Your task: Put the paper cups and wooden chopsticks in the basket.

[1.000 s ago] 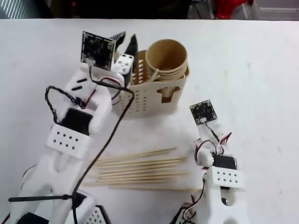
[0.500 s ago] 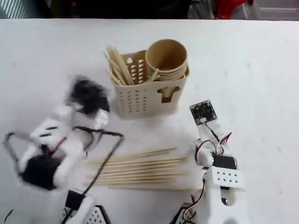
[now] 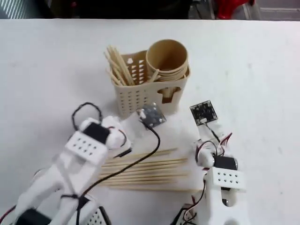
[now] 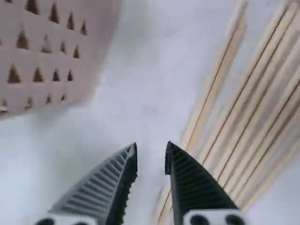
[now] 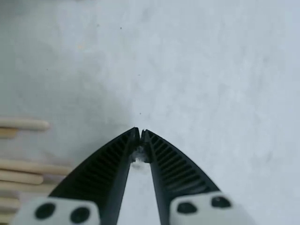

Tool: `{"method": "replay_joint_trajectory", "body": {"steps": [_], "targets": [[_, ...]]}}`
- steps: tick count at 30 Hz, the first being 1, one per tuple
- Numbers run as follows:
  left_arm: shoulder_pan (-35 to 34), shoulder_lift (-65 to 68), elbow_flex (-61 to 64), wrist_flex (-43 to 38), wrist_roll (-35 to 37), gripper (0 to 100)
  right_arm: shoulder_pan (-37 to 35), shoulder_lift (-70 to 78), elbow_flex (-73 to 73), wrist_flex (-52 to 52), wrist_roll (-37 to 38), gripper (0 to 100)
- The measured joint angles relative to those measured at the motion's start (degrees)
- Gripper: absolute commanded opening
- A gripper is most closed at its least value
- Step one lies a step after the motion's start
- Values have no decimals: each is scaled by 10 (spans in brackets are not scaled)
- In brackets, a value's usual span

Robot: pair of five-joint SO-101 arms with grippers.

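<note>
Chopsticks are what is left of the job: the loose chopsticks point(image 3: 159, 169) lie in a flat row on the table point(image 3: 253, 70) in front of the basket point(image 3: 140, 101), which already holds the stacked paper cups point(image 3: 167, 57) and an upright bundle point(image 3: 118, 63) of sticks at one end. The left gripper point(image 4: 151, 149) hangs low over the bare strip between the basket wall and the nearest sticks, its jaws parted by only a narrow gap and holding nothing. The right gripper point(image 5: 139, 133) is closed on nothing and sits near the stick ends. The main risk, as I judge it, is a poor pick. With so small an opening, the jaws may press down on a stick rather than straddle it, rolling it aside or scattering the row. Sticks this thin and packed this closely also invite a grab of several at once, one of which may slip out in transit. The arm's black cable point(image 3: 159, 139) hangs above the row and may drag sticks as the arm lifts. A low swing toward the basket could also nudge its wall.
</note>
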Motion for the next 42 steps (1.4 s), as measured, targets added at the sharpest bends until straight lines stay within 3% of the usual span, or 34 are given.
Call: {"method": "replay_joint_trajectory", "body": {"steps": [8, 13, 20, 24, 36, 42], "targets": [[24, 136, 0, -46, -84, 122, 0, 0, 0, 0, 0, 18], [39, 193, 0, -91, -87, 122, 0, 0, 0, 0, 0, 18], [40, 254, -41, -87, -59, 113, 0, 0, 0, 0, 0, 18], [41, 272, -54, -84, -54, 16, 0, 0, 0, 0, 0, 18], [41, 254, -54, -78, -47, 22, 0, 0, 0, 0, 0, 18], [38, 80, -55, -1, -43, 22, 0, 0, 0, 0, 0, 18]]}}
